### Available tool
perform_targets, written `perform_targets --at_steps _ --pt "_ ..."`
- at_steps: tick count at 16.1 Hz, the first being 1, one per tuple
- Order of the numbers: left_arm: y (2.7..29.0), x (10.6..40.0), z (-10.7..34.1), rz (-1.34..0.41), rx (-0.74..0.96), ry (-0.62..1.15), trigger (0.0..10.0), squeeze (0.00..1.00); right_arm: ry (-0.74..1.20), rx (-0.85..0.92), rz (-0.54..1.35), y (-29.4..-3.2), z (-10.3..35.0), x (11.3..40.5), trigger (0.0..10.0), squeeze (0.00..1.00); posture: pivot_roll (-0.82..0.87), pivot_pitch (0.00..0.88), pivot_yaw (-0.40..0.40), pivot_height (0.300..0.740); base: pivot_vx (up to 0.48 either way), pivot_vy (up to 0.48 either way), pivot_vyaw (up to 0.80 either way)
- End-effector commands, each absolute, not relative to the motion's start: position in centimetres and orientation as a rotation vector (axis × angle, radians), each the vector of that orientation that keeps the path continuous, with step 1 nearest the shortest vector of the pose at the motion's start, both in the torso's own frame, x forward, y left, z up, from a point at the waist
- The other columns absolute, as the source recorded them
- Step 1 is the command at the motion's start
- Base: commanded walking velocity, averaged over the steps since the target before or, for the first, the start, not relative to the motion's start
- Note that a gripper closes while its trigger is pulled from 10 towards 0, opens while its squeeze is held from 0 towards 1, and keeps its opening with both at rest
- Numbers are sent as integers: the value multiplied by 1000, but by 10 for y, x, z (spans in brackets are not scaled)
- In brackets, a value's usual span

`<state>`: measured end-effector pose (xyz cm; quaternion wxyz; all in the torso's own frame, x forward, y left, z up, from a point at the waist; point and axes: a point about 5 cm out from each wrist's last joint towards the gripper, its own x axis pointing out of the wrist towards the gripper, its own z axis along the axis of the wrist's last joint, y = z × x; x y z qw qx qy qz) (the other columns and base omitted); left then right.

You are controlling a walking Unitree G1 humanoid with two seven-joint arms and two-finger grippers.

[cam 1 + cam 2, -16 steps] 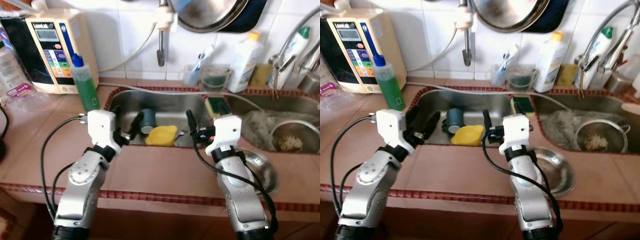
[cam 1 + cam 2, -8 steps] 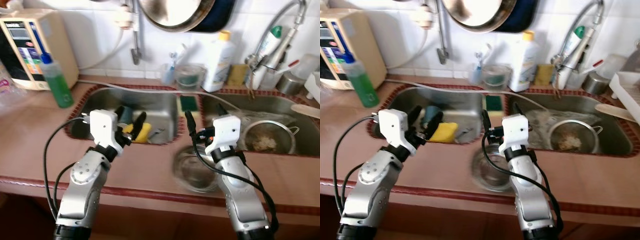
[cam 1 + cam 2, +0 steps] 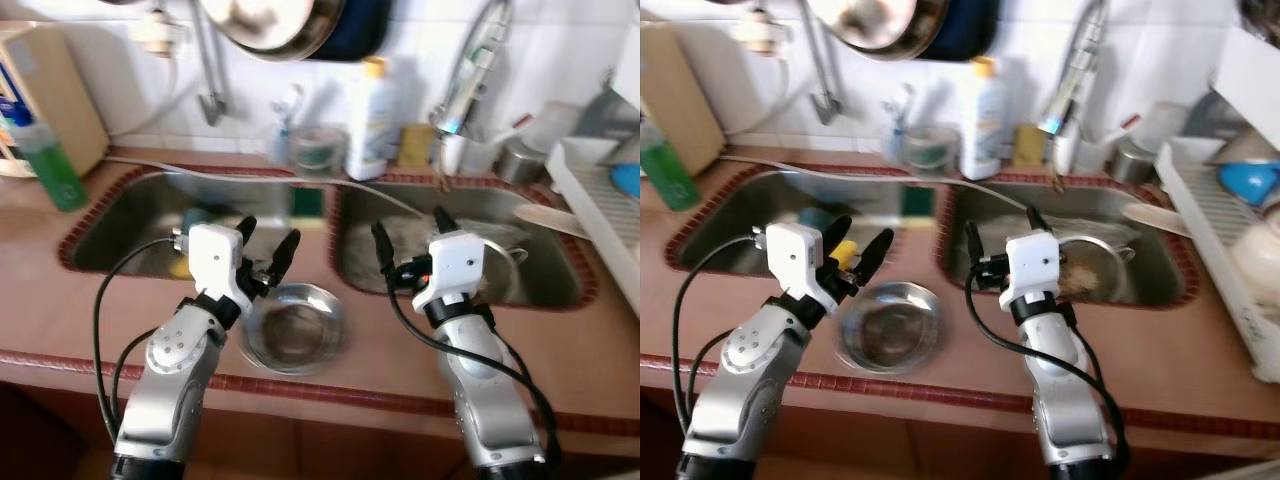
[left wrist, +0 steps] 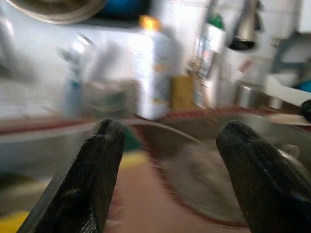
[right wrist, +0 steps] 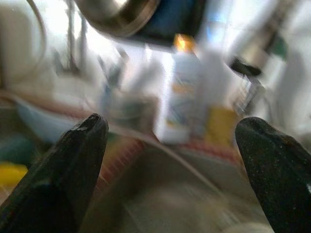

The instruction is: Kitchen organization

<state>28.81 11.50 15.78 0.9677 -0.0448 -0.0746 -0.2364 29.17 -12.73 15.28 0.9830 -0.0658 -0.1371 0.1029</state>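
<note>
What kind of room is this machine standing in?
Most likely a home kitchen. A double steel sink is set into a tiled counter, a tap rises behind it, and a dish rack stands to the side. A steel bowl sits on the counter.

Home kitchen. Double steel sink (image 3: pixel 130 215) set in tiled counter (image 3: pixel 380 350) w/ red trim; faucet (image 3: pixel 465 70), soap bottle (image 3: pixel 367 120), hanging pan (image 3: pixel 265 25) on white tile wall. Dish rack (image 3: pixel 1230 230) w/ crockery at right, steel bowl (image 3: pixel 292 328) on counter.
</note>
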Motion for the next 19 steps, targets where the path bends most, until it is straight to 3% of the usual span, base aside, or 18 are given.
perform_targets --at_steps 1,11,19 --pt "110 286 162 -520 -74 -142 10000 0 -253 -122 207 -131 152 291 10000 0 -178 0 36 740 0 0 0" --pt "114 279 168 -569 -5 -65 10000 0 -79 -92 228 -156 136 281 10000 0 -181 25 33 740 0 0 0" --pt "99 262 176 -759 18 55 10000 0 -23 -73 482 -152 156 307 10000 0 -163 45 30 740 0 0 0"
